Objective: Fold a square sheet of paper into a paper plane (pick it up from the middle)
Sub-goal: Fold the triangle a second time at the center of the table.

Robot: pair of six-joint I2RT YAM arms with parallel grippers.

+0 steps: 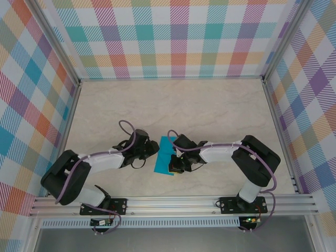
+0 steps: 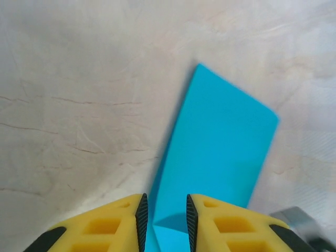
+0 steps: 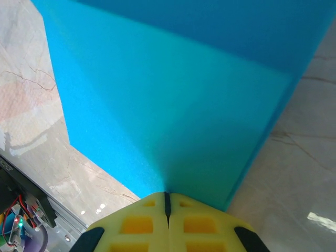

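Right gripper (image 3: 167, 202) is clenched on an edge of the creased square sheet of paper (image 3: 173, 105), just beyond the middle of the front rail (image 1: 173, 202). Left gripper (image 2: 167, 210) is just left of the sheet, jaws parted.

Left pincer (image 1: 155, 149) left of square sheet of paper (image 1: 163, 159), right pincer (image 1: 174, 157) right; table (image 1: 157, 105) beneath.

Your desk (image 2: 79, 105) is a pale marble-look surface with brown veins. Between the left claw (image 2: 164, 210) and the right claw (image 3: 167, 195), the creased square sheet of paper (image 2: 220, 147) sits low over it; contact unclear.
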